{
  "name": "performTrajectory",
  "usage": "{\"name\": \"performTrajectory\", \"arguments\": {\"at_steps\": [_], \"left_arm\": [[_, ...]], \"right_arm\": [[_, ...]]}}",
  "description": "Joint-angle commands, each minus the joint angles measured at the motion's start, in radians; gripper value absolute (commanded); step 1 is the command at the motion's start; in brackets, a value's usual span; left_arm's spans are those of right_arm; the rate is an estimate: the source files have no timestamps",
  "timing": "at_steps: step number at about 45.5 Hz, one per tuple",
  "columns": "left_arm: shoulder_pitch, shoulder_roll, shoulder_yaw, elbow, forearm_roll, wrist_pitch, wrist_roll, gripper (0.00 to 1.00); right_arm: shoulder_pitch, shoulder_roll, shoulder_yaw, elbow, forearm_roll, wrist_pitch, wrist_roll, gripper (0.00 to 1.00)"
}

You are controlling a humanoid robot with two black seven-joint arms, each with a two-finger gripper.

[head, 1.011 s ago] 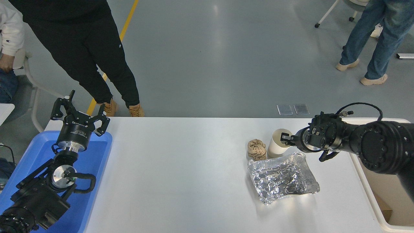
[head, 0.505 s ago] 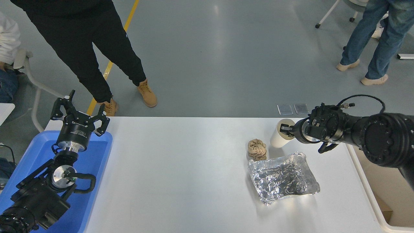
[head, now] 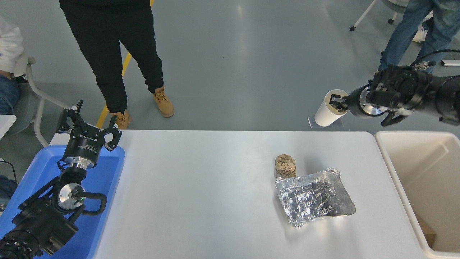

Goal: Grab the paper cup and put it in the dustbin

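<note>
The right gripper [head: 337,101] grips the smooth white tapered paper cup [head: 329,109] by its rim. The cup hangs tilted, left of the deep cream dustbin [head: 395,158]. The left gripper [head: 88,124] sits released over the blue tray [head: 107,172].

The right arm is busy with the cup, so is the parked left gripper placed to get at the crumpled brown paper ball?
Probably not easily. The left gripper sits over the blue tray, far across bare table from the paper ball; nothing blocks the way.

The right gripper [head: 336,102] holds the paper cup [head: 327,109] by its rim, tilted, high above the table's [head: 201,187] far right corner, left of the dustbin [head: 424,187].
</note>
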Motion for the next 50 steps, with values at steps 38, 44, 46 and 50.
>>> {"name": "performTrajectory", "arguments": {"at_steps": [38,44,46,50], "left_arm": [[0.000,0.000,0.000,-0.001,0.000,0.000,0.000,0.99],[0.000,0.000,0.000,-0.001,0.000,0.000,0.000,0.99],[0.000,-0.001,0.000,-0.001,0.000,0.000,0.000,0.99],[0.000,0.000,0.000,0.000,0.000,0.000,0.000,0.99]], "right_arm": [[0.185,-0.270,-0.010,0.049,-0.034,-0.074,-0.008,0.00],[0.078,-0.300,-0.030,-0.078,-0.025,-0.119,-0.011,0.00],[0.022,-0.311,-0.032,-0.141,-0.011,-0.128,-0.011,0.00],[-0.109,-0.328,-0.029,-0.282,0.061,-0.136,-0.011,0.00]]}}
